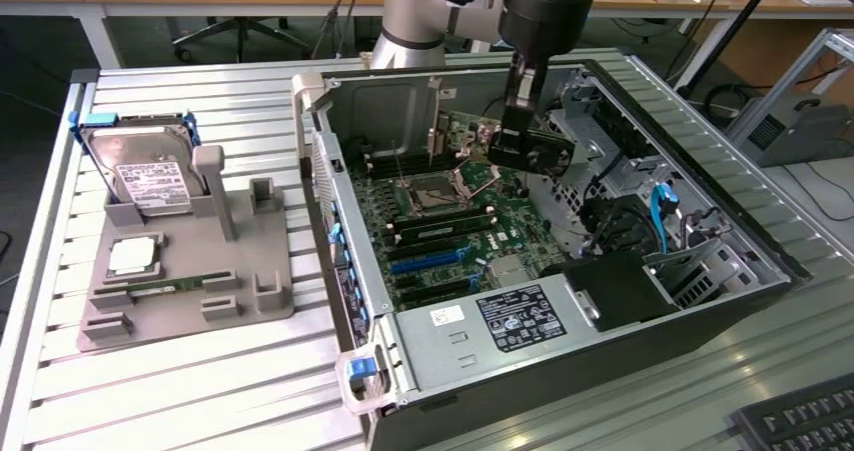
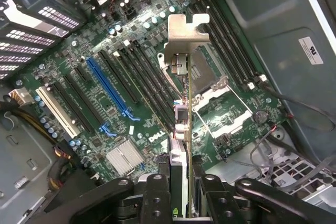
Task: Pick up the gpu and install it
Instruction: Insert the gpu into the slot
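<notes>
Gpu point(image 2: 180, 119) poised above the motherboard point(image 2: 113, 111).
The hand point(image 2: 181, 181) pinches it edge-on, long axis running straight out from the grip, bracket point(image 2: 185, 38) farthest.

The gpu point(image 2: 178, 66), dark card with silvery bracket, hangs edge-down above the motherboard point(image 2: 121, 103).

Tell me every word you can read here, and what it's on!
"DELL": printed on the motherboard.
Power supply label: too small to read.
Hard drive label: too small to read.
Case sticker: too blurred to read.
The gpu: no text that I can make out.
</notes>
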You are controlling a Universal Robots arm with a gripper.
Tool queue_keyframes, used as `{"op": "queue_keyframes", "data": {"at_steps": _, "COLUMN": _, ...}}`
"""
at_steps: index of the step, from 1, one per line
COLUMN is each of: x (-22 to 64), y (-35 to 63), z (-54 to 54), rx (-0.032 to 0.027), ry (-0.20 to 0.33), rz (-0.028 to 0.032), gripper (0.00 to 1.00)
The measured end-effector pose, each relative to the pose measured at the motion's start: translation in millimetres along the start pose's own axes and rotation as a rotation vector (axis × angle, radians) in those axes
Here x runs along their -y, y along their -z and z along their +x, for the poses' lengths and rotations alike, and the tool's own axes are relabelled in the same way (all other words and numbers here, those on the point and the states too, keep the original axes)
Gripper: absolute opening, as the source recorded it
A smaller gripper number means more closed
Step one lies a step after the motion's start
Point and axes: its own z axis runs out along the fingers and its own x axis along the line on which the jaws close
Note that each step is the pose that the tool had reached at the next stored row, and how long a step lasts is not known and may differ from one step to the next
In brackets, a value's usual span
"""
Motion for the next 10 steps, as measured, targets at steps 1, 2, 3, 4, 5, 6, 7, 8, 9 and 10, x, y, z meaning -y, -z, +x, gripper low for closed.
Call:
{"op": "queue_keyframes", "data": {"at_steps": 1, "x": 0.0, "y": 0.0, "z": 0.0, "rx": 0.0003, "ry": 0.006, "rz": -0.0001, "gripper": 0.27}}
{"op": "queue_keyframes", "data": {"at_steps": 2, "x": 0.0, "y": -0.1, "z": 0.0, "rx": 0.0008, "ry": 0.012, "rz": -0.0003, "gripper": 0.27}}
{"op": "queue_keyframes", "data": {"at_steps": 3, "x": 0.0, "y": -0.1, "z": 0.0, "rx": 0.0013, "ry": 0.019, "rz": -0.0004, "gripper": 0.27}}
{"op": "queue_keyframes", "data": {"at_steps": 4, "x": 0.0, "y": -0.2, "z": 0.0, "rx": 0.0018, "ry": 0.025, "rz": -0.0005, "gripper": 0.27}}
{"op": "queue_keyframes", "data": {"at_steps": 5, "x": 0.0, "y": -0.2, "z": 0.0, "rx": 0.0022, "ry": 0.031, "rz": -0.0007, "gripper": 0.27}}
{"op": "queue_keyframes", "data": {"at_steps": 6, "x": 0.0, "y": -0.2, "z": 0.0, "rx": 0.0028, "ry": 0.039, "rz": -0.0008, "gripper": 0.27}}
{"op": "queue_keyframes", "data": {"at_steps": 7, "x": 0.0, "y": -0.3, "z": 0.0, "rx": 0.0032, "ry": 0.044, "rz": -0.0010, "gripper": 0.27}}
{"op": "queue_keyframes", "data": {"at_steps": 8, "x": 0.0, "y": -0.3, "z": 0.0, "rx": 0.0037, "ry": 0.052, "rz": -0.0011, "gripper": 0.27}}
{"op": "queue_keyframes", "data": {"at_steps": 9, "x": 0.0, "y": -0.4, "z": 0.0, "rx": 0.0041, "ry": 0.058, "rz": -0.0012, "gripper": 0.27}}
{"op": "queue_keyframes", "data": {"at_steps": 10, "x": 0.0, "y": -0.4, "z": 0.0, "rx": 0.0045, "ry": 0.064, "rz": -0.0013, "gripper": 0.27}}
